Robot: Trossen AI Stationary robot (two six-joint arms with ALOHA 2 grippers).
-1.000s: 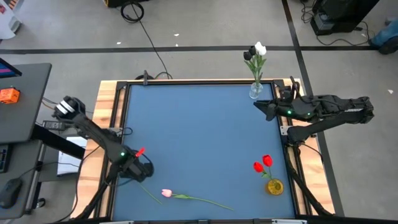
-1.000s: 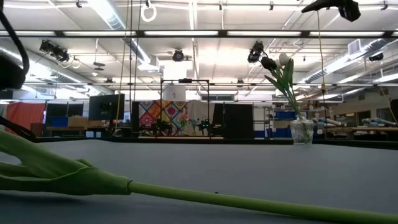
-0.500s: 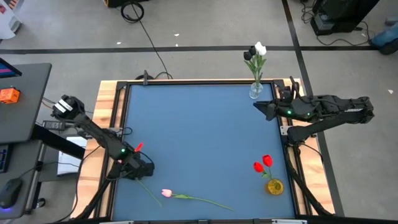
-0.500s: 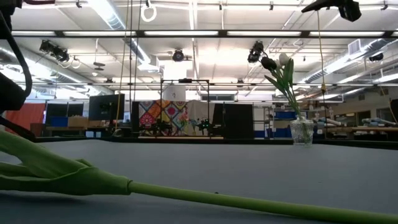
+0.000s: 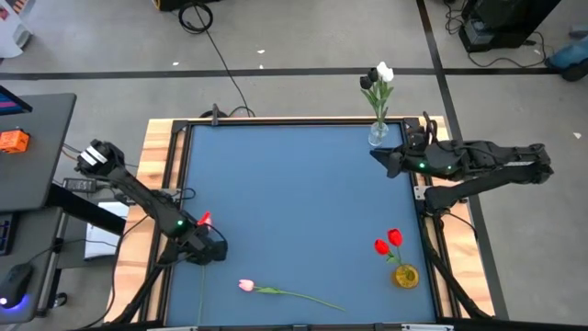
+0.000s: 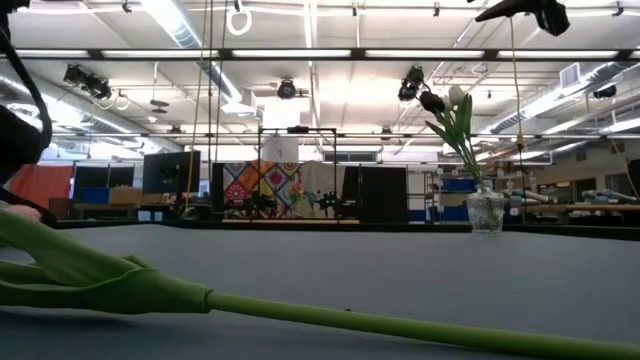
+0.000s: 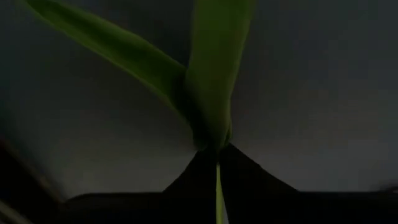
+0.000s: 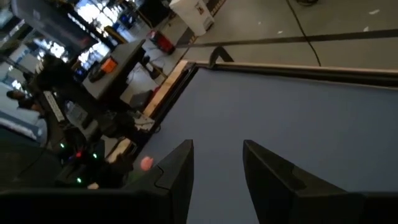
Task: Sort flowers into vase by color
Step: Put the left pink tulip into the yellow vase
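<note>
Pink tulip (image 5: 246, 286) lies beside left pincer (image 5: 209, 253), red tulips (image 5: 389, 241) far.

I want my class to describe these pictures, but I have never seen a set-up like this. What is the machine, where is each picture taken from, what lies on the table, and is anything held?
The machine is a pair of dark robot arms at a blue table. Its job is sorting artificial flowers into vases by colour.

One picture looks straight down, one looks level across the tabletop, and two come from cameras on the arms' wrists.

A pink tulip lies loose at the near edge. A clear vase at the far edge holds a black tulip and a white tulip. A yellow vase holds two red tulips.

The left gripper is closed on a green flower stem. The right gripper waits open and empty beside the clear vase.
</note>
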